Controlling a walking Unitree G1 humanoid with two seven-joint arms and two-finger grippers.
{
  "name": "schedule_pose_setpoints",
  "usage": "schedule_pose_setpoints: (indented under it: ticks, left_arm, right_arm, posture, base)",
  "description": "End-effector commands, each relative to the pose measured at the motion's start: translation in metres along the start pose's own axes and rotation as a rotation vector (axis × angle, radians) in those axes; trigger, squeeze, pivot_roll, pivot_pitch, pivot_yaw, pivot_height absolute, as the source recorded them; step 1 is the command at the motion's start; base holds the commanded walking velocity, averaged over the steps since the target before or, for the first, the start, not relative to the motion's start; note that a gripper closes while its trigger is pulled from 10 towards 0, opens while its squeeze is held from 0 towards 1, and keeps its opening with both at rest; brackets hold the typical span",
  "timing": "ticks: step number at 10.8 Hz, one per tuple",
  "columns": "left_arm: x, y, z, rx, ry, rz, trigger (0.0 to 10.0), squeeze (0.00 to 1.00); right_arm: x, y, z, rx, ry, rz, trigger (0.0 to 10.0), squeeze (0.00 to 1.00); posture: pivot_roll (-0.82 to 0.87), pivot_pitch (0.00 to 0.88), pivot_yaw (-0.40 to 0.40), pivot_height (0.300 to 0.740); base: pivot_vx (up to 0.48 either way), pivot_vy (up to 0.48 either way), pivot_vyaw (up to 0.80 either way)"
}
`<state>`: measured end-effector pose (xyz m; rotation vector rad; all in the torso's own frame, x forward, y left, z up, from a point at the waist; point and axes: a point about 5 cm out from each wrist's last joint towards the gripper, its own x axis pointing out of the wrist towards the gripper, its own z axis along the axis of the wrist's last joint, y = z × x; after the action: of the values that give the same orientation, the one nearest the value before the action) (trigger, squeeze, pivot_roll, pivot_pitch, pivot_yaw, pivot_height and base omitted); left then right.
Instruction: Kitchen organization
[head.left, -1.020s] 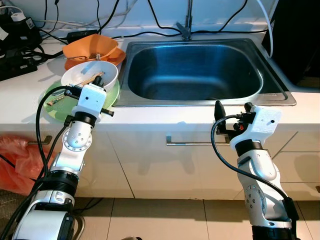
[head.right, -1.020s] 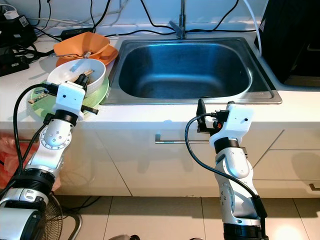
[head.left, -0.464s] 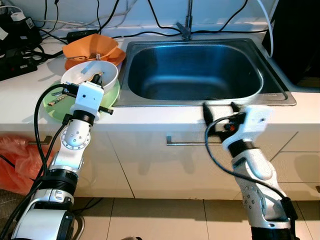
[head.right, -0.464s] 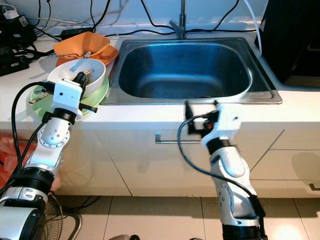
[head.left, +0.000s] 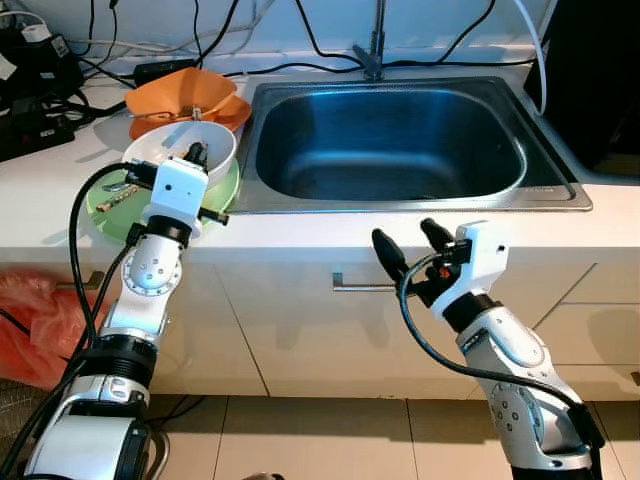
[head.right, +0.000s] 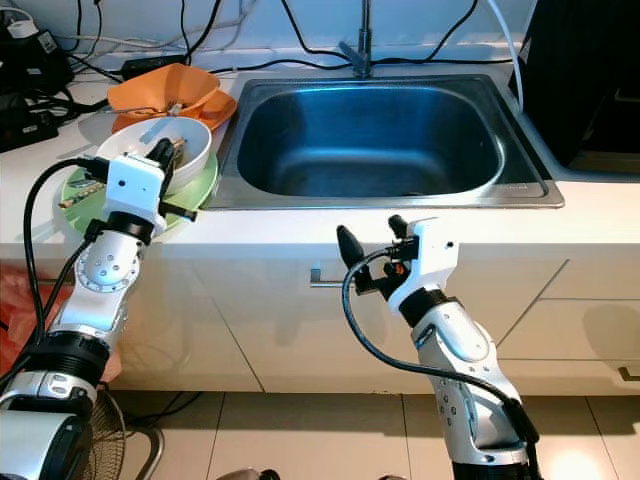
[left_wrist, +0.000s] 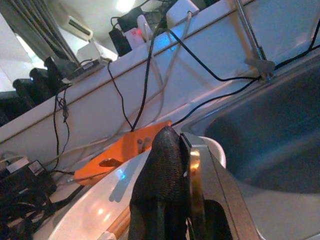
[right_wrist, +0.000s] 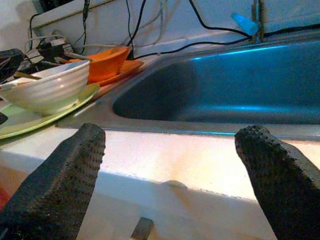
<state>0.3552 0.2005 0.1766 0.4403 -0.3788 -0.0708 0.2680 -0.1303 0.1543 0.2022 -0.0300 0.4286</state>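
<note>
A white bowl (head.left: 176, 147) with chopsticks in it sits on a green plate (head.left: 108, 214) on the counter left of the sink (head.left: 390, 140). Behind it an orange bowl (head.left: 186, 93) rests on an orange plate. My left gripper (head.left: 193, 154) is at the white bowl's near rim, its black fingers (left_wrist: 161, 190) pressed together over the bowl; whether they pinch the rim I cannot tell. My right gripper (head.left: 408, 242) hangs open in front of the counter edge, below the sink's front rim. Its two fingers (right_wrist: 60, 185) stand wide apart and nothing is between them.
A tap (head.left: 372, 52) stands behind the sink. Black cables and power strips (head.left: 35, 120) crowd the counter's back left. A cabinet handle (head.left: 360, 286) runs just below the right gripper. A red plastic bag (head.left: 35, 325) lies low on the left, and a dark appliance (head.left: 600, 70) stands at the right.
My right gripper has swung left and down along the counter front, its fingers still open. My left gripper has stayed at the white bowl's rim.
</note>
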Motion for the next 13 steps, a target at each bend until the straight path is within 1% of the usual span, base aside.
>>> schedule_pose_setpoints:
  ticks: [1, 2, 3, 4, 7, 9, 10, 11, 12, 13]
  left_arm:
    - [0.006, 0.004, 0.01, -0.01, -0.041, 0.009, 0.0, 0.0]
    - [0.007, 0.003, 0.019, -0.033, -0.076, -0.007, 0.0, 0.0]
    - [0.007, 0.003, 0.021, -0.052, -0.081, -0.01, 0.0, 0.0]
    - [0.009, 0.003, 0.025, -0.095, -0.095, -0.019, 0.0, 0.0]
    - [0.012, 0.002, 0.034, -0.124, -0.113, -0.027, 0.0, 0.0]
    - [0.01, -0.001, 0.039, -0.144, -0.131, -0.014, 0.0, 0.0]
    - [0.01, -0.003, 0.051, -0.175, -0.173, 0.017, 0.0, 0.0]
    - [0.009, -0.007, 0.058, -0.19, -0.202, 0.013, 0.0, 0.0]
    - [0.007, -0.017, 0.066, -0.208, -0.229, -0.006, 0.0, 0.0]
    - [0.006, -0.023, 0.069, -0.218, -0.231, -0.02, 0.0, 0.0]
  right_arm:
    - [-0.001, 0.004, 0.001, 0.009, 0.003, 0.023, 10.0, 0.24]
    - [-0.002, 0.001, 0.004, -0.003, 0.006, 0.04, 10.0, 0.22]
    - [-0.003, 0.001, 0.006, -0.002, 0.01, 0.047, 10.0, 0.22]
    - [-0.003, 0.001, 0.007, 0.001, 0.017, 0.057, 10.0, 0.23]
    - [-0.003, 0.002, 0.009, 0.002, 0.025, 0.078, 10.0, 0.23]
    - [-0.003, 0.0, 0.009, 0.002, 0.015, 0.048, 10.0, 0.22]
    - [-0.002, -0.003, 0.009, 0.003, 0.001, 0.011, 10.0, 0.22]
    - [-0.001, -0.003, 0.009, -0.001, -0.004, -0.002, 10.0, 0.22]
    - [0.001, -0.003, 0.009, -0.007, -0.011, -0.015, 10.0, 0.22]
    - [0.002, -0.003, 0.009, -0.008, -0.013, -0.02, 10.0, 0.22]
  posture:
    - [-0.01, 0.057, 0.08, 0.74]
    - [-0.01, 0.059, 0.077, 0.74]
    - [0.0, 0.059, 0.078, 0.74]
    - [0.0, 0.059, 0.078, 0.74]
    - [0.0, 0.058, 0.077, 0.74]
    - [0.0, 0.058, 0.077, 0.74]
    - [0.0, 0.057, 0.075, 0.74]
    - [0.0, 0.056, 0.074, 0.74]
    - [0.0, 0.055, 0.074, 0.74]
    - [0.0, 0.055, 0.076, 0.74]
  base:
    - [0.0, 0.0, 0.0]
    - [0.0, 0.0, 0.0]
    - [0.0, 0.0, 0.0]
    - [0.0, 0.0, 0.0]
    - [0.0, 0.0, 0.0]
    - [0.0, 0.0, 0.0]
    - [0.0, 0.0, 0.0]
    - [0.0, 0.0, 0.0]
    - [0.0, 0.0, 0.0]
    - [0.0, 0.0, 0.0]
